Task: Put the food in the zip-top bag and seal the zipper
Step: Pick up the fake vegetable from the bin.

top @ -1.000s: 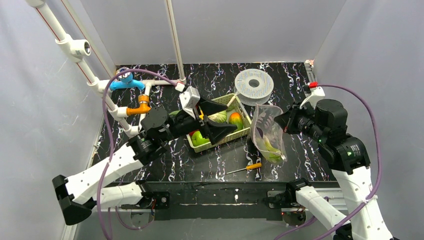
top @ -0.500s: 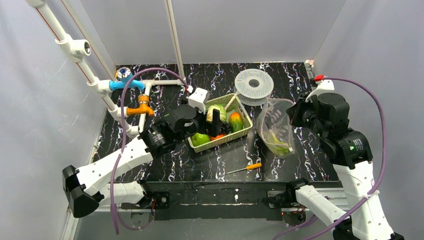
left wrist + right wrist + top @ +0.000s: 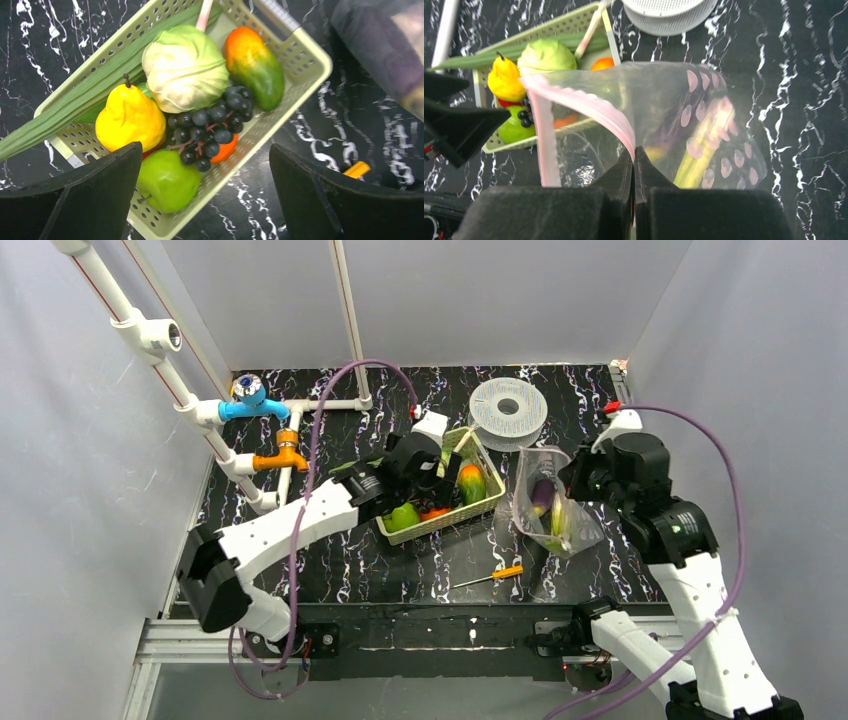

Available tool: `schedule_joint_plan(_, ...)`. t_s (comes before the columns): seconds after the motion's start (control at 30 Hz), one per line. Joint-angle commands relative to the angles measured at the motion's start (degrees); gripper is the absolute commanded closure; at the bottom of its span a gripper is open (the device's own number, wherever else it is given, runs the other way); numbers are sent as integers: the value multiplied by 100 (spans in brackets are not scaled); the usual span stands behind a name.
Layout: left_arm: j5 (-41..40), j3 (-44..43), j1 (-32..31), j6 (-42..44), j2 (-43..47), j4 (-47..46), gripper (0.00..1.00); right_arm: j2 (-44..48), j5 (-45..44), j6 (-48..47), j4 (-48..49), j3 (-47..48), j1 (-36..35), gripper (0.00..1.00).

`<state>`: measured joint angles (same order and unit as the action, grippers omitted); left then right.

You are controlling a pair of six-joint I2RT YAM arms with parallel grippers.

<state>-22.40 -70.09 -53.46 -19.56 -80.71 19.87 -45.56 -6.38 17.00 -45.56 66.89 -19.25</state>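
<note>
The pale-green basket (image 3: 311, 54) holds food: a cabbage (image 3: 185, 67), a yellow pear (image 3: 127, 117), a green apple (image 3: 167, 181), dark grapes (image 3: 210, 129), an orange-green fruit (image 3: 254, 65) and a long green stalk (image 3: 70, 107). My left gripper (image 3: 205, 200) is open and empty well above the middle of the basket. My right gripper (image 3: 634, 152) is shut on the pink zipper strip (image 3: 589, 107) of the clear zip-top bag (image 3: 704, 115) (image 3: 550, 505) and holds its mouth open beside the basket. Inside the bag lie a purple eggplant (image 3: 543, 496) and a yellow-green piece (image 3: 696, 160).
A grey round spool (image 3: 508, 412) stands behind the bag. A small screwdriver with an orange handle (image 3: 497, 575) lies on the black marbled table (image 3: 380, 560) in front. White pipes with blue and orange fittings (image 3: 270, 440) run along the left.
My left arm has swung right and turned, bringing its open gripper lower over the middle of the basket. My right gripper has kept hold of the bag and shifted it slightly.
</note>
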Motion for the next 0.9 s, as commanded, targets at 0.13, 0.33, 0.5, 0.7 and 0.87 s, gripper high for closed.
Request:
schedule_joint_plan(0.13, -270, -376, 546, 748, -666, 273, 2, 96, 171, -43, 517, -344, -18, 99)
schedule_joint_plan(0.33, -1134, -727, 656, 1164, -1291, 349, 9, 185, 170, -91, 599, -444, -18, 99)
schedule_joint_plan(0.5, -1110, -673, 903, 1164, -1439, -24, 26, 191, 174, -91, 615, -453, -18, 99)
schedule_joint_plan(0.7, -890, -619, 1041, 1184, -1515, -381, 46, 225, 154, -114, 617, -466, -18, 99)
schedule_joint_plan(0.87, -871, -769, 1050, 1200, -1760, -246, 46, 201, 163, -116, 644, -474, -18, 99)
